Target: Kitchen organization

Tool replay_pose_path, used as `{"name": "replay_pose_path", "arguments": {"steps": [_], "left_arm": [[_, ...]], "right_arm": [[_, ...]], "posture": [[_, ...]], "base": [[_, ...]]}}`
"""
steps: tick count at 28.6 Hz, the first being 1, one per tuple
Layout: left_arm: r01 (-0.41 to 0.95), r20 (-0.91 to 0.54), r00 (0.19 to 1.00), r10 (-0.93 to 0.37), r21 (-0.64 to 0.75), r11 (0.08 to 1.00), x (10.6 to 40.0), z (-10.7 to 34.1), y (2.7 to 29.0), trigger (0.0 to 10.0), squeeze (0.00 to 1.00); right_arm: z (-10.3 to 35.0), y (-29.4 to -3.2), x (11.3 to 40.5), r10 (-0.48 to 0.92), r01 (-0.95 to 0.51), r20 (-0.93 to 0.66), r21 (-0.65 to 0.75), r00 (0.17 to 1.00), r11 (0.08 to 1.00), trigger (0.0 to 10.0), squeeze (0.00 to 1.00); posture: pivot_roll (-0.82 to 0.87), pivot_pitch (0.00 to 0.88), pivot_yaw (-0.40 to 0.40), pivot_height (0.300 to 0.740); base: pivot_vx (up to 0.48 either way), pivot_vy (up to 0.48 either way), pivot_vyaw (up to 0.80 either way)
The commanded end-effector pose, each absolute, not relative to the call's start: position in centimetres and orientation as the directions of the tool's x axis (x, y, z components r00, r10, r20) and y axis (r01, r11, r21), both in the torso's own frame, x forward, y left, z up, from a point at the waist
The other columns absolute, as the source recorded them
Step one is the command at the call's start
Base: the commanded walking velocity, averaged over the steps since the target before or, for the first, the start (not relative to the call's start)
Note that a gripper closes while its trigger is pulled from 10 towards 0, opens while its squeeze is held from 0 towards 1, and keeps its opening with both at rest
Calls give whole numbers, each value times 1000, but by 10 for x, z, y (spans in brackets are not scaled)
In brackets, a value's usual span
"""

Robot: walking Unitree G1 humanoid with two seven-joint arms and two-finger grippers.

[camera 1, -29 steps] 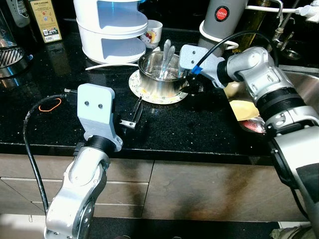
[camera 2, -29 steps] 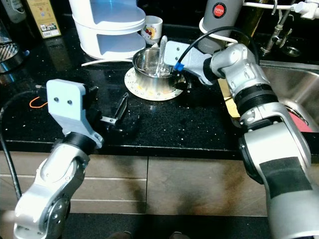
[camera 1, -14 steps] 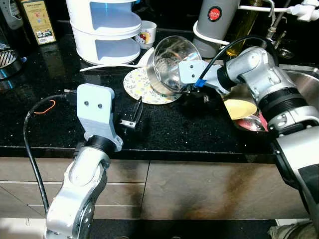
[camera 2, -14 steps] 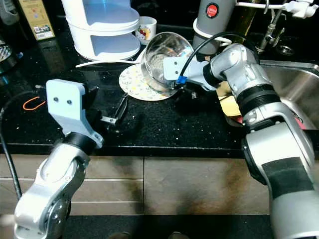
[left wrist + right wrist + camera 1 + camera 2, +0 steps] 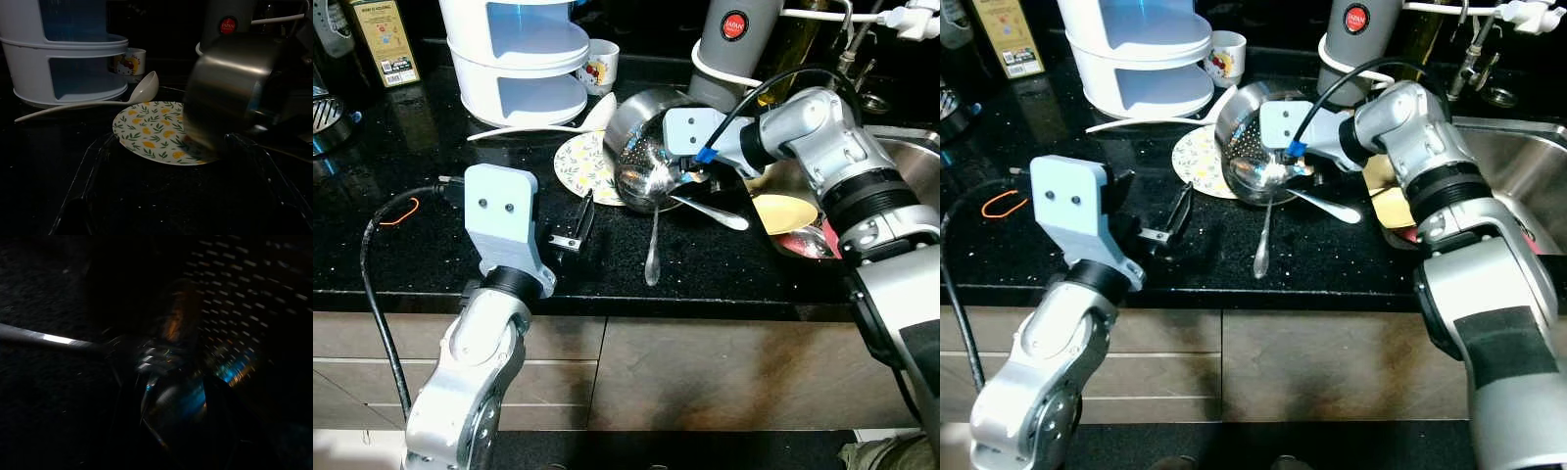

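Emptying step: right gripper (image 5: 690, 176) clamps the tipped perforated steel colander (image 5: 644, 147); two steel spoons (image 5: 652, 240) lie at colander's mouth. Left gripper (image 5: 570, 227) open, empty. Next: right colander, collect spoons.

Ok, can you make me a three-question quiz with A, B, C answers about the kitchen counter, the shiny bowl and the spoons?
1. Where do the two metal spoons lie?
A. In the sink
B. On the black counter
C. In the cup

2. What colour are the fruits on the plate?
A. Yellow
B. Red
C. Blue

3. How is the steel colander?
A. Upright
B. Upside down, flat
C. Tipped on its side

Answers:
B: one spoon and the other spoon lie on the counter, spilling from the bowl.
A: the plate has yellow fruits and green leaves.
C: the colander, at the right gripper, shows its holed inside toward the front.
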State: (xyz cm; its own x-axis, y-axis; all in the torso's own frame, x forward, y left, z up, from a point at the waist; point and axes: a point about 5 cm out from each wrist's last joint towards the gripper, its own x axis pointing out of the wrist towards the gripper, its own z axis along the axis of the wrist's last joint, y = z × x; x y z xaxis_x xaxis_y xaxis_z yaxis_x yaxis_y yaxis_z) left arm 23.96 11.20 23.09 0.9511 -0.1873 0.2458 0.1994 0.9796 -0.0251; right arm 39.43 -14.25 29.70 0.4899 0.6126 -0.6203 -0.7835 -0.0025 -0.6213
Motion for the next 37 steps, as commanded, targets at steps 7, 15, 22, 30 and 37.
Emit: {"name": "replay_pose_path", "arguments": {"steps": [7, 15, 22, 30, 37], "left_arm": [[205, 245, 951, -190, -36, 978, 239, 232, 110, 10000, 0], [206, 250, 949, -191, -38, 978, 239, 233, 110, 10000, 0], [207, 253, 949, -190, -41, 978, 239, 234, 108, 10000, 0], [207, 258, 947, -190, -42, 977, 239, 234, 108, 10000, 0], [204, 256, 948, -186, -45, 978, 239, 234, 108, 10000, 0]], "right_arm": [[303, -138, 399, 640, -746, -533, -658, 554, 99, 10000, 0], [307, -133, 404, 646, -713, -457, -672, 611, 200, 10000, 0], [317, -126, 410, 645, -656, -343, -677, 683, 334, 10000, 0], [333, -115, 413, 657, -596, -191, -648, 730, 473, 10000, 0], [332, -110, 413, 663, -592, -170, -643, 729, 486, 10000, 0]], "posture": [[103, 45, -109, 732], [100, 41, -112, 732], [101, 36, -116, 732], [102, 34, -117, 732], [102, 37, -120, 732]], "base": [[0, 0, 0], [0, 0, 0], [0, 0, 0], [0, 0, 0], [0, 0, 0]]}}
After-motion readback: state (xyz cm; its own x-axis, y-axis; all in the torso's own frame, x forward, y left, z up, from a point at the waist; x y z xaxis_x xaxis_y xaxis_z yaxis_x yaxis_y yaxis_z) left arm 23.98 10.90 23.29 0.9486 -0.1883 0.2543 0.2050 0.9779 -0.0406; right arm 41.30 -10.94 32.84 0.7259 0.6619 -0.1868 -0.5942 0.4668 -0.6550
